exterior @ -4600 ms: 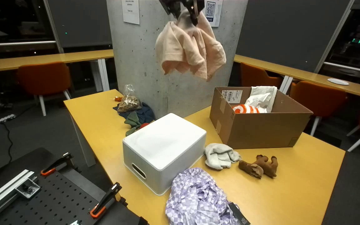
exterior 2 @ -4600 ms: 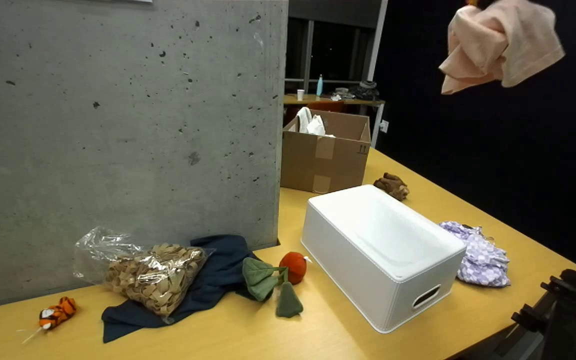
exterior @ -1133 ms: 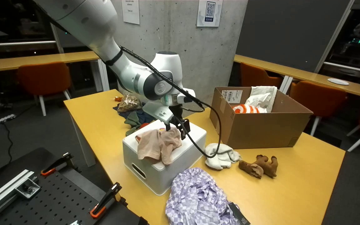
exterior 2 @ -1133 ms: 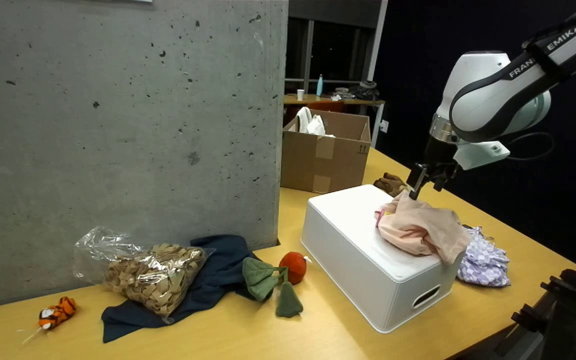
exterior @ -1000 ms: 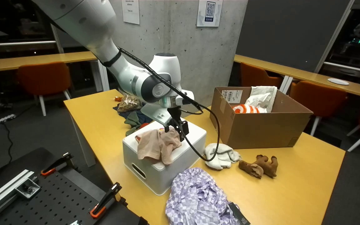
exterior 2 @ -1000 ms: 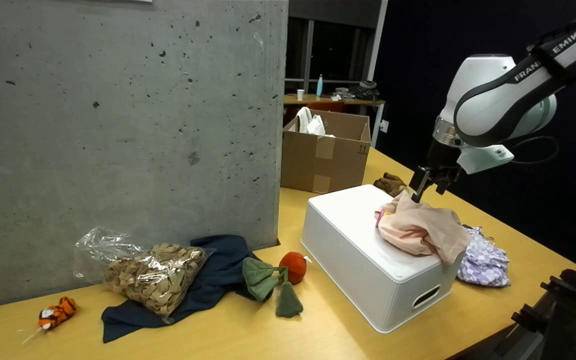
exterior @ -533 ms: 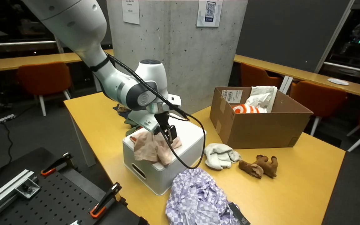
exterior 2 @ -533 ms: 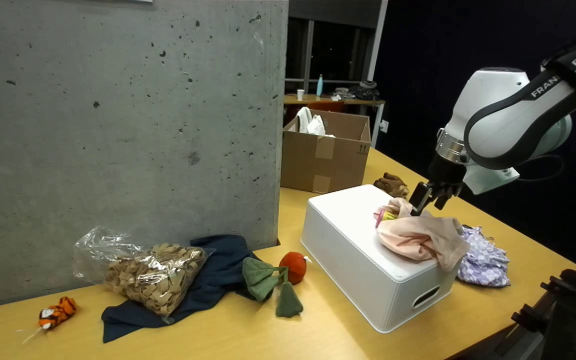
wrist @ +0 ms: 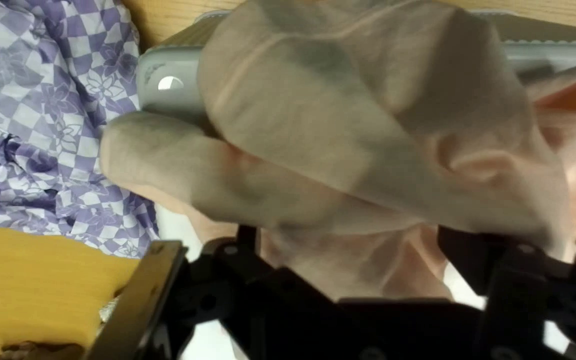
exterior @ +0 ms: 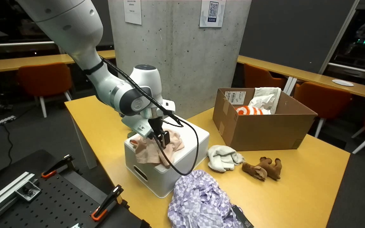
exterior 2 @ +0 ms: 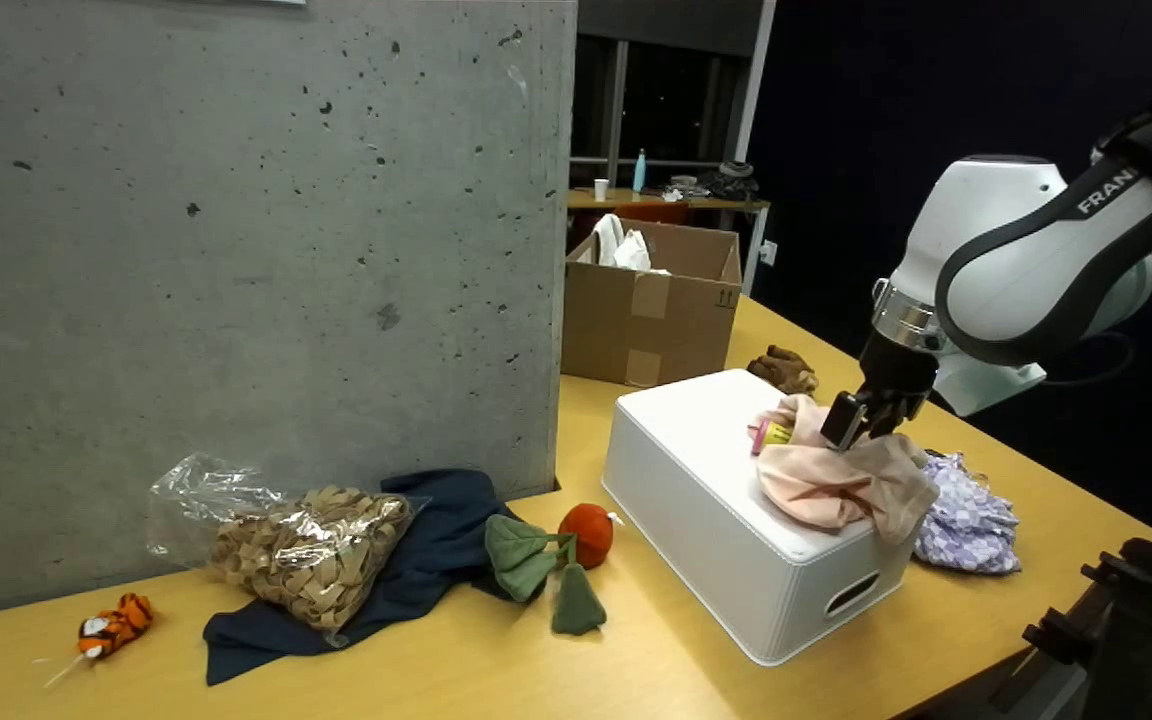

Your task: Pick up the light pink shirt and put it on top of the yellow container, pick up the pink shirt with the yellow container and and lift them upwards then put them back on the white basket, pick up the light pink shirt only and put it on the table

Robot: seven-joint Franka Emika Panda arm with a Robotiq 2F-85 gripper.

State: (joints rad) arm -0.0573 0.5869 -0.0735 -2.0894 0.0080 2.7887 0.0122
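"Where's the light pink shirt point(exterior 2: 841, 482)?"

"Heaped on the white basket point(exterior 2: 696, 525), the yellow container point(exterior 2: 778, 434) poking out at its edge."

"And your gripper point(wrist: 350, 239)?"

"Jaws wide apart, cloth showing between. I judge this the last step, taking the shirt alone, so next I should pinch only fabric, leave the container, and carry the shirt to the counter point(exterior: 290, 196)."

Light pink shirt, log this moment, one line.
shirt: on white basket, partly hiding yellow container | tool: open, at shirt | contact: unclear | lift: pending
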